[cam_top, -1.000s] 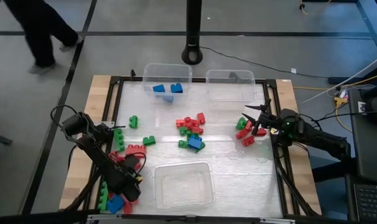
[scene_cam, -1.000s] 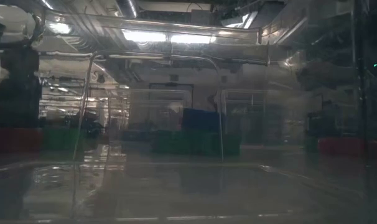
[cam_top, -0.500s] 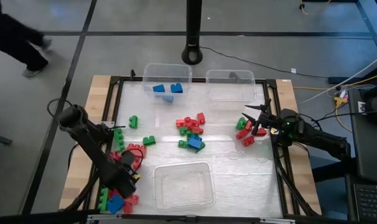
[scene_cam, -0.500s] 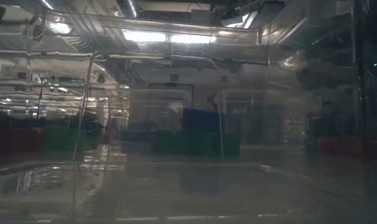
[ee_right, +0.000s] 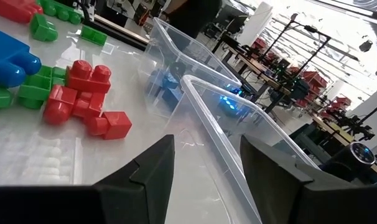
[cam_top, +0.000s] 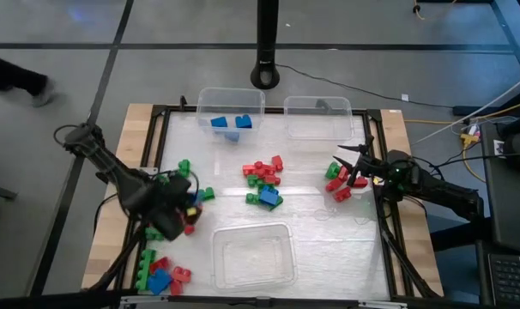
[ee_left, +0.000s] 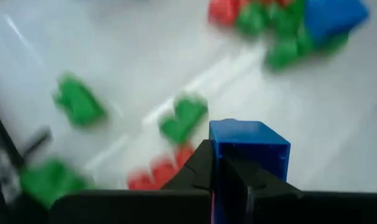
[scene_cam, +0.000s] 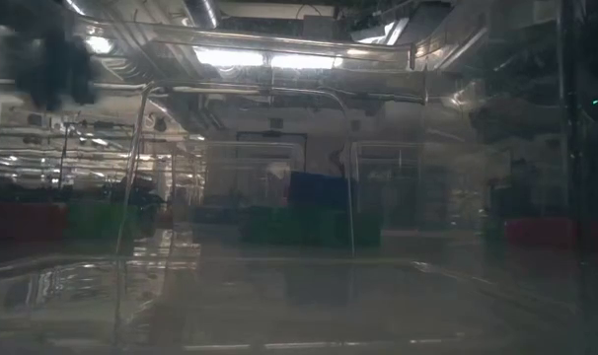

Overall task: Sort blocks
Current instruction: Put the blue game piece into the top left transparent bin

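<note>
Red, green and blue blocks lie in heaps on the clear table top: a middle heap (cam_top: 264, 180), one at the right (cam_top: 339, 182), one at the near left (cam_top: 160, 276). My left gripper (cam_top: 189, 209) hangs above the table's left part, shut on a blue block (ee_left: 247, 146). Below it lie two green blocks (ee_left: 183, 118) and a red one (ee_left: 154, 177). My right gripper (cam_top: 346, 167) waits open at the right edge beside the right heap, nothing between its fingers (ee_right: 145, 177). My left gripper pinches the blue block between its two fingers, at the block's lower part (ee_left: 238, 163). The fingers slant downward. The block stands up past the fingertips (ee_left: 201, 165) and is lifted clear of the table.
Three clear bins stand on the table: one at the far edge with blue blocks (cam_top: 230, 110), one beside it at the far right (cam_top: 318, 116), one at the near edge (cam_top: 251, 255). A black pole base (cam_top: 265, 73) stands beyond the table.
My left gripper has risen from the near-left heap and gone toward the table's far edge and a little toward the middle, tipping less steeply. A person beyond the table's far left has walked off to the left.
</note>
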You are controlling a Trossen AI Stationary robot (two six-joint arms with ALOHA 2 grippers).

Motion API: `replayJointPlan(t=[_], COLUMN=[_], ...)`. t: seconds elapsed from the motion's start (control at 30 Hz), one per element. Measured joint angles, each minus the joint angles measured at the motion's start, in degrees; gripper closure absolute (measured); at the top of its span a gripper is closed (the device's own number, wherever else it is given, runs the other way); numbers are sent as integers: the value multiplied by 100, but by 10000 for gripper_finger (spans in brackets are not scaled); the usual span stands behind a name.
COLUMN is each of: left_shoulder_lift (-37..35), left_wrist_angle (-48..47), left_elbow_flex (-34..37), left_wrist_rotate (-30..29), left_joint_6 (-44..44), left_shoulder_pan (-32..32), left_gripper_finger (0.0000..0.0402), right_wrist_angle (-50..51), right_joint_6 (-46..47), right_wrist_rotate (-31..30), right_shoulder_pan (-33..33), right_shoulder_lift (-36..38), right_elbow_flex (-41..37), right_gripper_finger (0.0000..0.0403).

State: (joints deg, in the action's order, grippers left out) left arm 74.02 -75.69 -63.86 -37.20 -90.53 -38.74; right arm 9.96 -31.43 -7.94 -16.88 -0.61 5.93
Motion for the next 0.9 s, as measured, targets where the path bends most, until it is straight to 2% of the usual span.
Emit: replayJointPlan(t=[0.13, 0.23, 0.43, 0.57, 0.73, 0.9], left_shoulder_lift=[-278, -421, -477, -453, -388, -179], left_wrist_angle=[337, 903, 2460, 3628, 4497, 4865], left_elbow_flex=[0, 0, -2, -2, -9, -9], left_wrist_rotate=[-631, -786, -743, -336, 371, 584], left_joint_6=[1431, 2812, 5713, 7266, 8267, 8695], left_shoulder_pan=[962, 1824, 3597, 4772, 5951, 6580], left_gripper_finger=[397, 399, 399, 399, 398, 397], right_wrist_angle=[0, -2, -2, -2, 7, 47], right_joint_6=[21, 23, 30, -12, -29, -37], right_wrist_rotate=[0, 0, 0, 0, -64, -111], right_shoulder_pan=[0, 0, 0, 0, 0, 0], right_shoulder_lift=[-1, 1, 0, -1, 0, -1], right_elbow_flex=[0, 2, 2, 2, 2, 2], right_gripper_finger=[217, 217, 217, 217, 217, 217])
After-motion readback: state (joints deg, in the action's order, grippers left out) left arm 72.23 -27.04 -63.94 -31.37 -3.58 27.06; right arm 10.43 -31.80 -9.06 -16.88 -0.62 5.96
